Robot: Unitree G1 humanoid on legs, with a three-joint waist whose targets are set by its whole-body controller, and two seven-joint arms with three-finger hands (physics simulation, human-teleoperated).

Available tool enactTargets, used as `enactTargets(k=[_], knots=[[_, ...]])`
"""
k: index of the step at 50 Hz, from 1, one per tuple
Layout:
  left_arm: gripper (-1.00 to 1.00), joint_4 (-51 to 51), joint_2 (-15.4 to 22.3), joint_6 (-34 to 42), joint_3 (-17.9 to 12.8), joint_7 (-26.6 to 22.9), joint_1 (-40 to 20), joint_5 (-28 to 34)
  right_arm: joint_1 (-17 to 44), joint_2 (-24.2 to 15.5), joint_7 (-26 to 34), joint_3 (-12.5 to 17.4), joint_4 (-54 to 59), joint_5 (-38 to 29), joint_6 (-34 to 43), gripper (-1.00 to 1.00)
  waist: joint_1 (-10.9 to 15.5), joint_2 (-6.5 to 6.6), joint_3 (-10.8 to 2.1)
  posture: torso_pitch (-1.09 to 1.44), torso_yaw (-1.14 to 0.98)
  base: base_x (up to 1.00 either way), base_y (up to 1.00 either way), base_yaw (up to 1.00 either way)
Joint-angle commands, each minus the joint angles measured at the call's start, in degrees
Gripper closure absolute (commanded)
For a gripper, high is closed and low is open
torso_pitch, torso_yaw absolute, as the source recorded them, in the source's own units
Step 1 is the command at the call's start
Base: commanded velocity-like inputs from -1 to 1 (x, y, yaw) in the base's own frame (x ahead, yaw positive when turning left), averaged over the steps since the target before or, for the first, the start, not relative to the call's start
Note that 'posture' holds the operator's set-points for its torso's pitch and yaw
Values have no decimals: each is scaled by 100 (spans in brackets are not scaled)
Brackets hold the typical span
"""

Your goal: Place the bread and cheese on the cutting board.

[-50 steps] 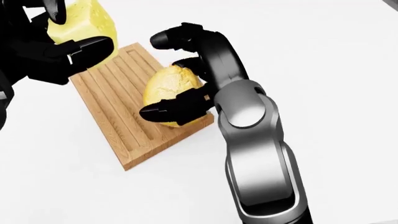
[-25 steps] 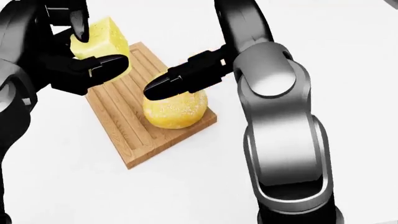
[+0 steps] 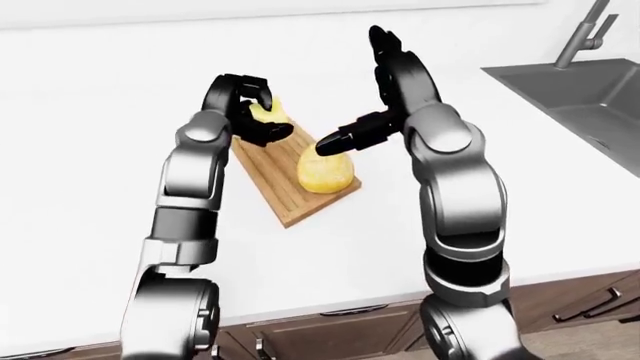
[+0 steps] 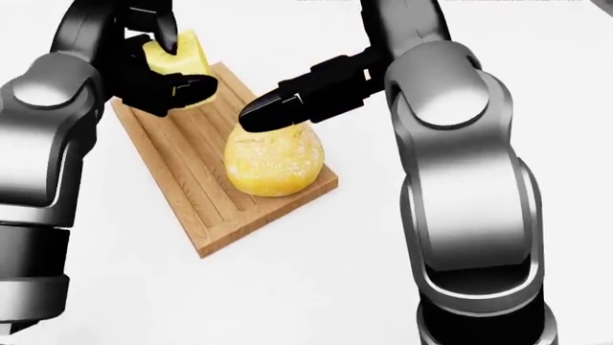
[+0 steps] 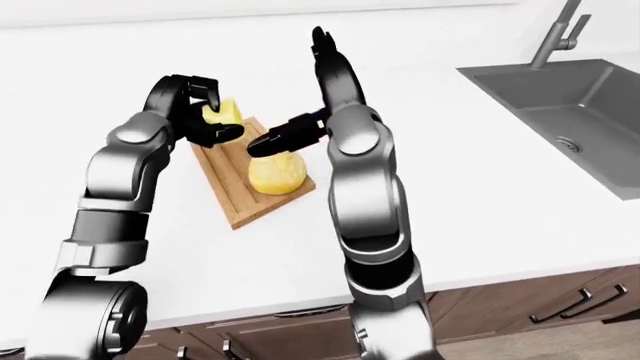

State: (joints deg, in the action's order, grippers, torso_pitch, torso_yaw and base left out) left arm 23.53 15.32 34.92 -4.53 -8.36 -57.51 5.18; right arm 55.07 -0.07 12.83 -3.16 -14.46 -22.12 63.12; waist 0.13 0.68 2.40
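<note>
The bread, a round yellow loaf, lies on the lower right part of the slatted wooden cutting board. My right hand hangs open just above it, thumb pointing left over the loaf and the other fingers raised, not touching it. My left hand is shut on the pale yellow cheese. It holds the block over the board's upper left end; I cannot tell whether the cheese touches the wood.
The board lies on a white counter. A grey sink with a faucet is set in at the upper right of the left-eye view. Dark wooden cabinet drawers run below the counter's near edge.
My right hand has let go of the bread and lifted off it; the loaf now rests on the board. My left hand has carried the cheese rightward over the board's end.
</note>
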Motion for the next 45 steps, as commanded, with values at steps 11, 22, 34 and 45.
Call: enactTargets(k=[11, 22, 34, 45], knots=[[86, 972, 56, -1074, -116, 122, -435, 269, 179, 47, -187, 31, -236, 166, -59, -100, -9, 12, -205, 0, 0, 0, 0, 0], [38, 1234, 98, -1190, -146, 177, -511, 280, 155, -7, -225, 15, -201, 233, -82, -100, -16, 17, -200, 0, 0, 0, 0, 0], [4, 1237, 86, -1192, -155, 174, -494, 197, 28, 7, -266, 5, -178, 256, -186, -100, -16, 25, -196, 0, 0, 0, 0, 0], [-100, 1216, 47, -1251, -121, 130, -425, 181, -140, 34, -285, -5, -230, 257, -249, -100, -14, 20, -205, 0, 0, 0, 0, 0]])
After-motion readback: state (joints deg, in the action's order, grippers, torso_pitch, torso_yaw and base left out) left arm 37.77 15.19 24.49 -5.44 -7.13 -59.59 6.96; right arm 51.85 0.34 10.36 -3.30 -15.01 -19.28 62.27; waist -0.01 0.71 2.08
